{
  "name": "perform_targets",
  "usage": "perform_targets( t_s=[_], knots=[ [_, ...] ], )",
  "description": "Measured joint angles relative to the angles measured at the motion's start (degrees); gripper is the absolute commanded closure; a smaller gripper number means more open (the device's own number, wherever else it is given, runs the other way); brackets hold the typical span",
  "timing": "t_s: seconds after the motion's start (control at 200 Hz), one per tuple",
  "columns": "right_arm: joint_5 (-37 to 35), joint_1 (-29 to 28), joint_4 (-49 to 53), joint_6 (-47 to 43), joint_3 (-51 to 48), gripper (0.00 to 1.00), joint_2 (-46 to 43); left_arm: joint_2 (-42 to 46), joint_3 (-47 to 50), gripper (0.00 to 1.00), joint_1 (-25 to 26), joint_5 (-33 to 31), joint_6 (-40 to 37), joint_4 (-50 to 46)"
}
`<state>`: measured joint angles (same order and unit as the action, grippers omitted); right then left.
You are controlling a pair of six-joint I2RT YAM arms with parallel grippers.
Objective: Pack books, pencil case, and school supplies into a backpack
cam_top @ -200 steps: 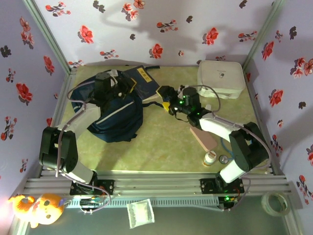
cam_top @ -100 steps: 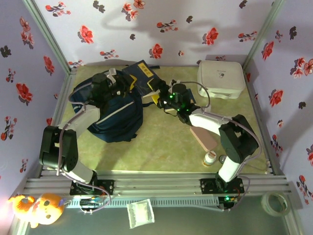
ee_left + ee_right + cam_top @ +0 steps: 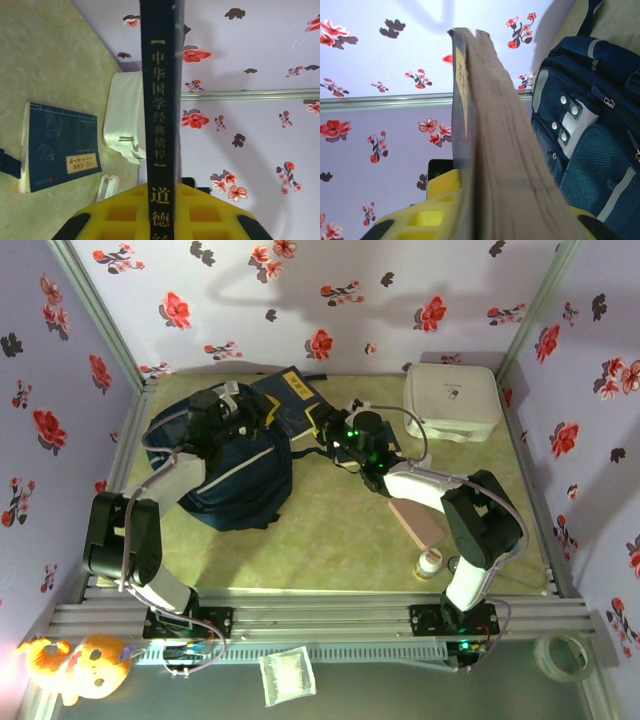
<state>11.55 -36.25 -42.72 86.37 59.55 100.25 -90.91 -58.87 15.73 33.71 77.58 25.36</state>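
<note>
Holds a book in the clenched left claw at the far end of the backpack, on the left of the surface. Pinches the same labelled book by its edge in the closed right claw, just right of the backpack. Has the pencil case lying near right and a shut white box far right; cannot tell the backpack's contents.

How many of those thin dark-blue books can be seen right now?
2. One thin dark-blue book stands edge-on in the left gripper. A second, yellow-labelled book lies on the green table beside the navy fabric backpack, under the right arm. Others may be hidden.
</note>
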Motion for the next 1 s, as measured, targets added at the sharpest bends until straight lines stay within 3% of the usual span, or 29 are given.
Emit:
perform_targets(
  t_s=[0.11, 0.225, 0.48, 0.73, 1.0],
  knots=[
    [-0.8, -0.2, 0.4, -1.1, 0.0, 0.91, 0.0, 0.2, -0.4, 0.52, -0.1, 0.2, -4.4, -5.3],
    [-2.2, -0.2, 3.3, -4.0, 0.0, 0.94, 0.0, 2.9, -0.4, 0.38, -0.3, -0.8, -10.2, -14.3],
    [-8.8, -0.1, 20.7, -16.7, 4.3, 0.95, 0.0, 12.6, -3.5, 0.06, -0.4, -7.2, -27.7, -38.1],
    [-14.9, 0.7, 31.0, -26.7, 9.6, 0.95, 0.0, 11.2, -11.2, 0.02, -0.3, -14.5, -44.4, -57.0],
    [-16.2, 1.8, 33.2, -31.0, 10.4, 0.92, 0.0, 7.1, -11.4, 0.02, 3.7, -25.1, -58.9, -63.2]
  ],
)
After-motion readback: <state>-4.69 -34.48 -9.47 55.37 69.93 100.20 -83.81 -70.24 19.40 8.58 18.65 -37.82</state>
